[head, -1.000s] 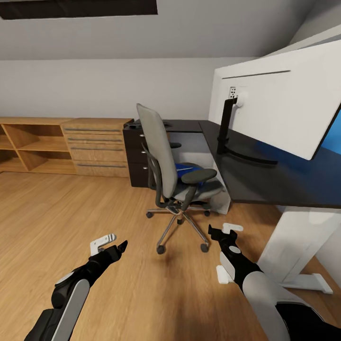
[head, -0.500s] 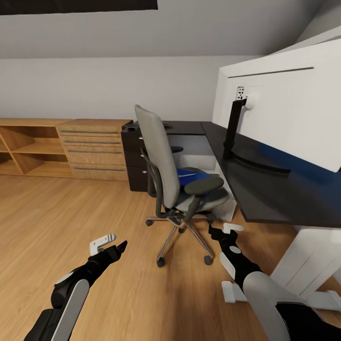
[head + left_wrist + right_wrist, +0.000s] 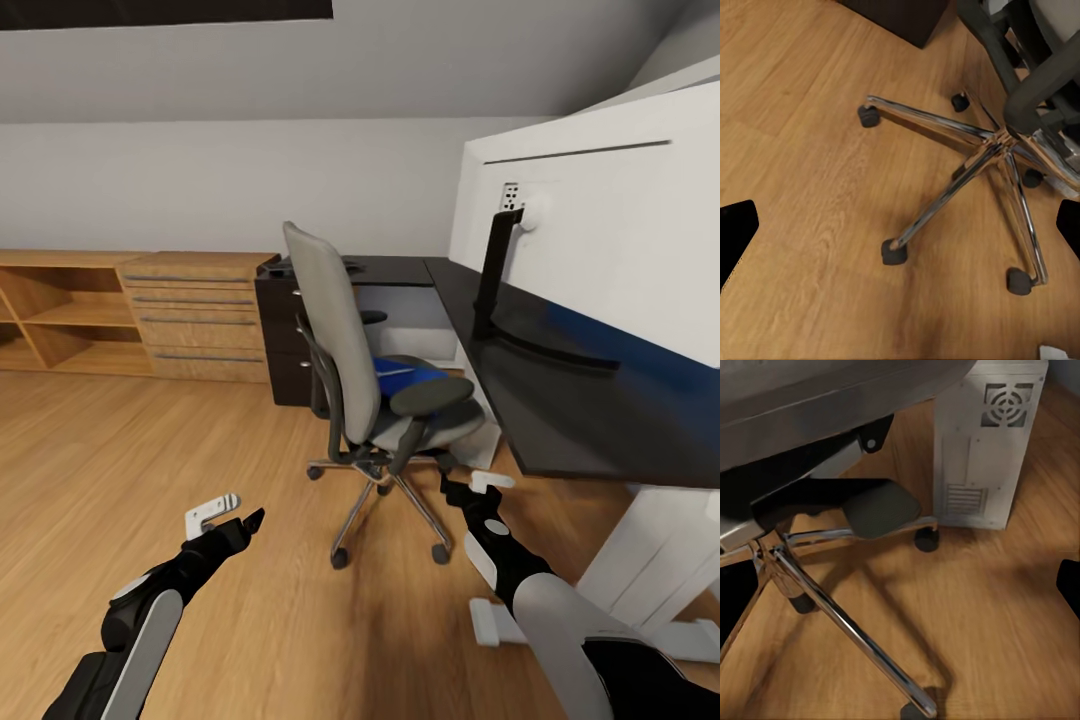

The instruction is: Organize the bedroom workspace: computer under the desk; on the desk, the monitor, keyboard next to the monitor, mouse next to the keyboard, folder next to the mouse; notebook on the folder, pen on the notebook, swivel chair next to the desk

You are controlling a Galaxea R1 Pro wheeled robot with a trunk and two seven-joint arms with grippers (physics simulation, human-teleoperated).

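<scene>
The blue folder [image 3: 410,377] lies on the seat of the swivel chair [image 3: 345,345], which stands on the wooden floor [image 3: 120,450] just beside the front edge of the black desk [image 3: 560,400]. The monitor [image 3: 610,230] stands on the desk near its corner. The computer [image 3: 986,442] stands upright on the floor behind the chair's chrome base. The left tool [image 3: 228,512] and the right tool [image 3: 470,487] are both open, hold nothing and hang above the floor. A light wooden chest [image 3: 195,310] stands against the wall.

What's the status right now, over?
Left claw open, empty. Right claw open, empty. Folder on swivel chair seat. Armrest partly covers it.
</scene>
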